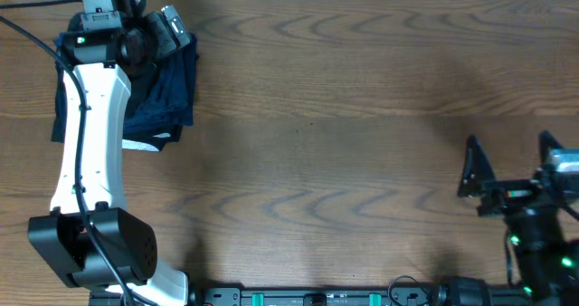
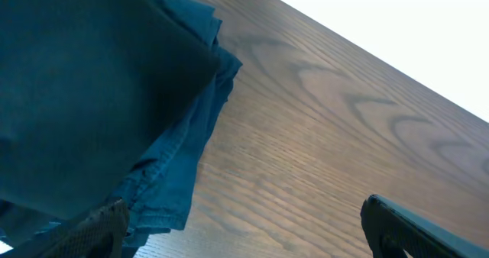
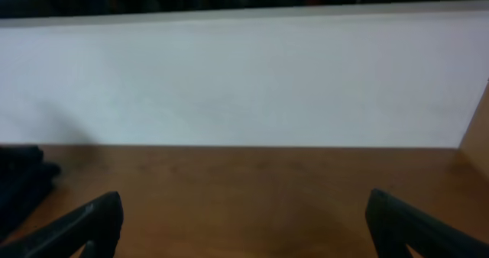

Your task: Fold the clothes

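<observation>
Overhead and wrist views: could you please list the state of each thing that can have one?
Navy garments: folded in a pile at the far-left corner of the table, with a white layer showing beneath.
Left pincer: open, holding nothing, positioned over the pile's edge.
Right pincer: open, holding nothing, at the right side of the table, well apart from the pile.

The two black fingers of the right gripper [image 3: 243,216] stand wide apart at the lower corners, and only the brown wooden table [image 3: 244,174] shows between them. Behind the table rises a white flat wall [image 3: 244,82]. At the left edge, a dark blurred bundle of cloth [image 3: 21,178] lies on the table.
</observation>
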Action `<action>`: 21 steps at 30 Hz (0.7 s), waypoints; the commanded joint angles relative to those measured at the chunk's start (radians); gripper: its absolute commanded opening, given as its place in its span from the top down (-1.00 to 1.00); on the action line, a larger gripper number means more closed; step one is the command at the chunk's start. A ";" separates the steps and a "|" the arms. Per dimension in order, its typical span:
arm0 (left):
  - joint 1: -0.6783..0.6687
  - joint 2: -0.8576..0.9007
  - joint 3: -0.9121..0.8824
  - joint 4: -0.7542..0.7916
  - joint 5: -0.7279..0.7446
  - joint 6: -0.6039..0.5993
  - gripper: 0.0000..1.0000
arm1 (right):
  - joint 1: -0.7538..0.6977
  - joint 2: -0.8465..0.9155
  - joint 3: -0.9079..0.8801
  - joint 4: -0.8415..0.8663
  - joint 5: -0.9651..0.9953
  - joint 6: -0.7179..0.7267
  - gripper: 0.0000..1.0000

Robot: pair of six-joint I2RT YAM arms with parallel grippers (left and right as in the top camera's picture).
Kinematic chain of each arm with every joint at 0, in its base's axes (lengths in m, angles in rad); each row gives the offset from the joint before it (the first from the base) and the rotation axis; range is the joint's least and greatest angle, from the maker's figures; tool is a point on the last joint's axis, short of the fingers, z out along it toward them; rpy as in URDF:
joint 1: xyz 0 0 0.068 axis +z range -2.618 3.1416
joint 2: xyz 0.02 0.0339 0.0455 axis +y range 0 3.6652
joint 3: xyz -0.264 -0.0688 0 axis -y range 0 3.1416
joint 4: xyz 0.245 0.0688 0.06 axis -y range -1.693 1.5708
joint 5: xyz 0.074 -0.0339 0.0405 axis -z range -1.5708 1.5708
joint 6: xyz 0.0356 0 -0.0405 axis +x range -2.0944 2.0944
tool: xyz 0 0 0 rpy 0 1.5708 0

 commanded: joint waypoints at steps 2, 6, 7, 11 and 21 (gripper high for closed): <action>0.002 0.006 -0.002 -0.004 -0.005 0.013 -0.96 | 0.039 -0.065 -0.177 0.153 0.009 0.034 -0.99; 0.002 0.006 -0.002 -0.004 -0.005 0.013 -0.96 | 0.065 -0.131 -0.370 0.354 0.009 0.039 -0.99; 0.002 0.006 -0.002 -0.004 -0.005 0.013 -0.96 | 0.069 -0.146 -0.411 0.391 0.009 0.045 -0.99; 0.002 0.006 -0.002 -0.004 -0.005 0.013 -0.96 | 0.080 -0.219 -0.599 0.553 0.010 0.093 -0.98; 0.002 0.006 -0.002 -0.004 -0.005 0.013 -0.96 | 0.100 -0.392 -0.817 0.607 0.103 0.172 -0.99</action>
